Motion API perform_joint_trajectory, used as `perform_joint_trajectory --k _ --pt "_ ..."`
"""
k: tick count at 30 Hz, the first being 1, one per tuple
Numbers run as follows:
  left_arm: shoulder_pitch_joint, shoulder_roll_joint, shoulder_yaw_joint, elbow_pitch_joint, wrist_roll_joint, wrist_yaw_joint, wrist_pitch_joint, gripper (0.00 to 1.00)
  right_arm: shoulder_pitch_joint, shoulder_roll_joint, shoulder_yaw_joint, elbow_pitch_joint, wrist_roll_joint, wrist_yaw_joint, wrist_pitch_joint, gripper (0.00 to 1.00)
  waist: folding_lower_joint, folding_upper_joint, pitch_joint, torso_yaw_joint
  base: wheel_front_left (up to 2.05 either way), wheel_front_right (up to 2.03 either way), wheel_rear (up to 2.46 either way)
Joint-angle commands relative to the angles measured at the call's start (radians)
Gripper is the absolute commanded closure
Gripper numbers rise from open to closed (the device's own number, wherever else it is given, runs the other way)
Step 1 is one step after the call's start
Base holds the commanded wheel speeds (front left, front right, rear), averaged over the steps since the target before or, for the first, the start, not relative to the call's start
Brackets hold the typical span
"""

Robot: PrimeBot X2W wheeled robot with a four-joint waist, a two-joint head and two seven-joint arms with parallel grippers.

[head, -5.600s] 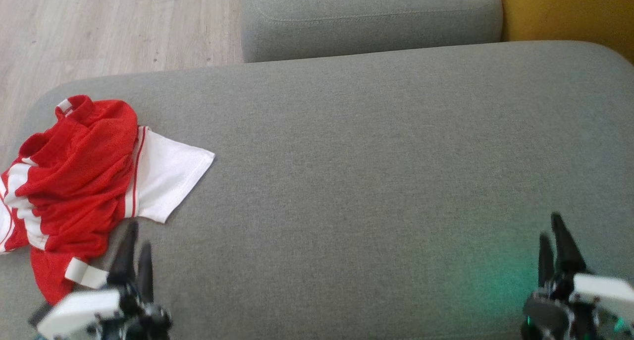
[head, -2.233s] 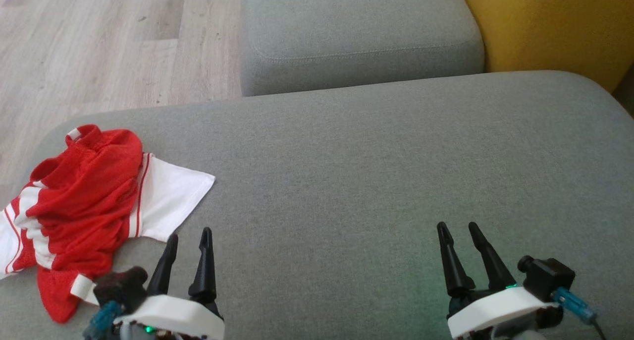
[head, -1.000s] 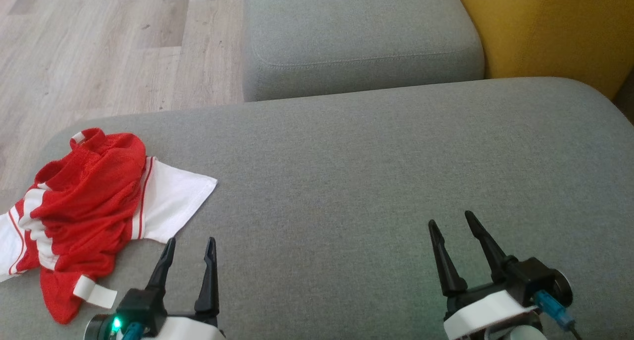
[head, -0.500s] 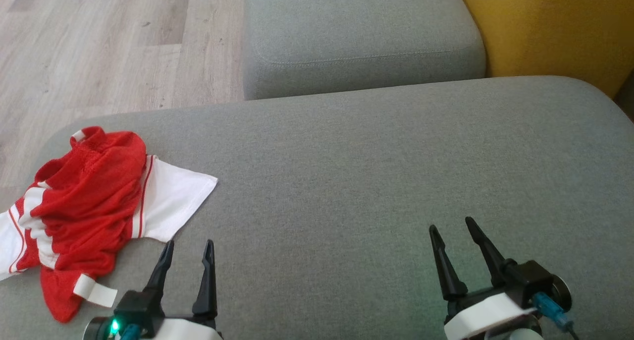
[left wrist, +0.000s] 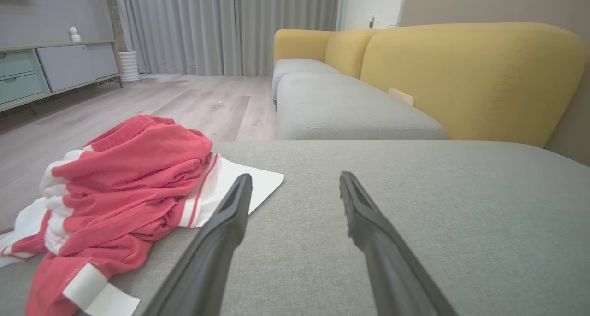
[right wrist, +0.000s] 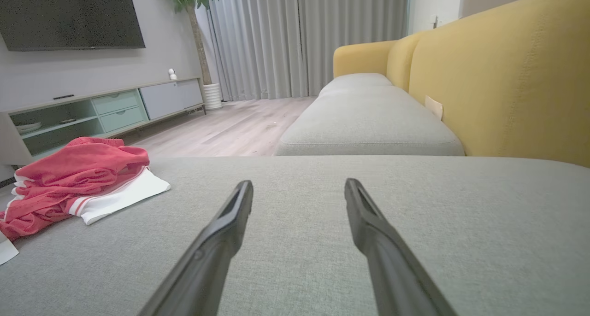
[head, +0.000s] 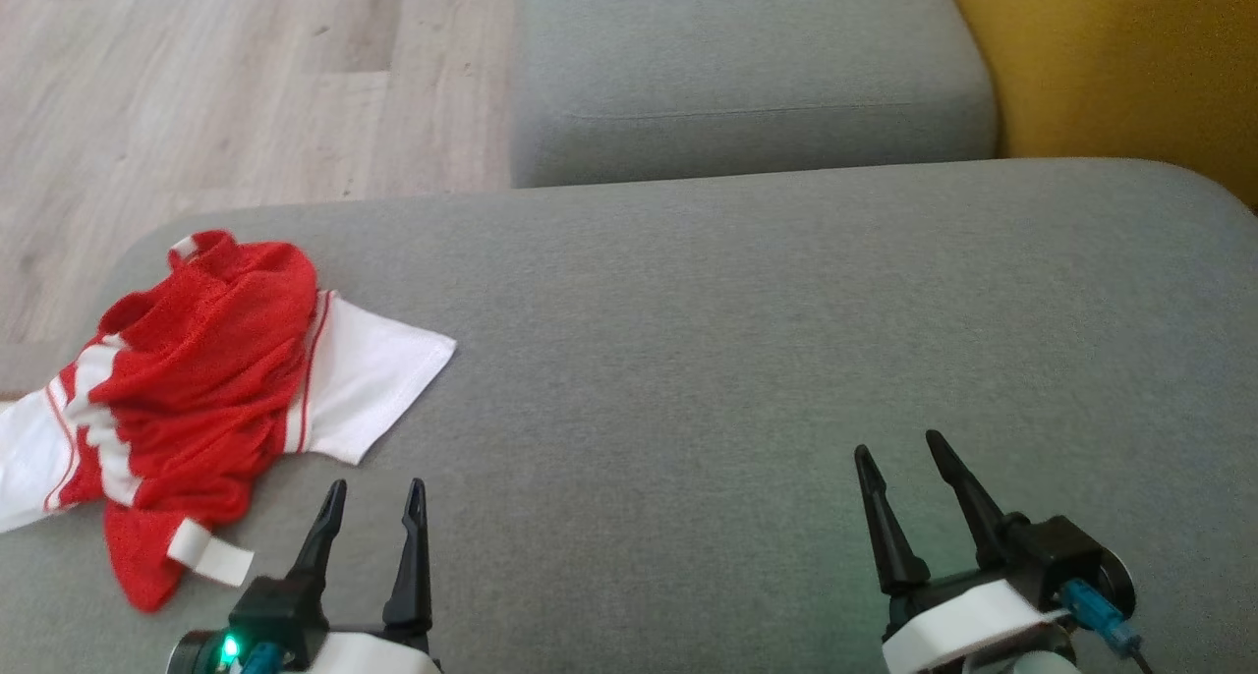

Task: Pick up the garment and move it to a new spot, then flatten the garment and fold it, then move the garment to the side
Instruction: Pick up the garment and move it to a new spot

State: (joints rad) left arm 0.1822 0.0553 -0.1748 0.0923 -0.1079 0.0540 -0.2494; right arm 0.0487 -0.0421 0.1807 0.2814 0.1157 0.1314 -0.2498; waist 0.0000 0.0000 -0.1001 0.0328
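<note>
The garment is a red mesh top with white sleeves and trim, crumpled in a heap at the left end of the grey sofa seat. One white sleeve lies flat toward the right. My left gripper stands open just right of and nearer than the heap, touching nothing. In the left wrist view the garment lies left of the open left gripper. My right gripper is open over bare cushion at the lower right. The right wrist view has the garment far left of that open gripper.
A second grey seat cushion lies beyond the near one, with a yellow backrest on the right. Wooden floor drops off past the sofa's left and far edge. A TV cabinet stands across the room.
The whole head picture has shifted a little to the right, so the camera moved. Both grippers have moved and turned, and the left one has opened; the garment lies as before.
</note>
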Motion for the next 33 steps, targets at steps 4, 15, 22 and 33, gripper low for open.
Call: perform_joint_trajectory --k 4,15,22,33 --pt "-0.054 -0.005 0.041 -0.032 0.007 0.011 -0.012 0.00 -0.048 -0.008 0.018 -0.037 0.010 -0.001 -0.012 0.00 0.0000 0.0000 0.012 0.069 0.00 0.00 0.00" --pt "-0.047 -0.005 0.075 -0.040 0.012 0.021 -0.012 0.00 -0.023 -0.008 0.002 -0.051 0.022 -0.001 -0.012 0.00 0.0000 0.0000 0.030 0.228 0.00 0.00 0.00" --pt "-0.041 -0.005 0.101 -0.052 0.022 0.022 -0.012 0.00 -0.020 -0.008 -0.010 -0.053 0.023 -0.001 -0.012 0.00 0.0000 0.0000 0.044 0.309 0.00 0.00 0.00" --pt "-0.134 0.032 0.161 -0.071 0.051 -0.022 -0.012 0.00 -0.040 -0.008 -0.023 -0.059 0.001 -0.001 -0.012 0.00 0.0000 0.0000 0.125 0.350 0.00 0.00 0.00"
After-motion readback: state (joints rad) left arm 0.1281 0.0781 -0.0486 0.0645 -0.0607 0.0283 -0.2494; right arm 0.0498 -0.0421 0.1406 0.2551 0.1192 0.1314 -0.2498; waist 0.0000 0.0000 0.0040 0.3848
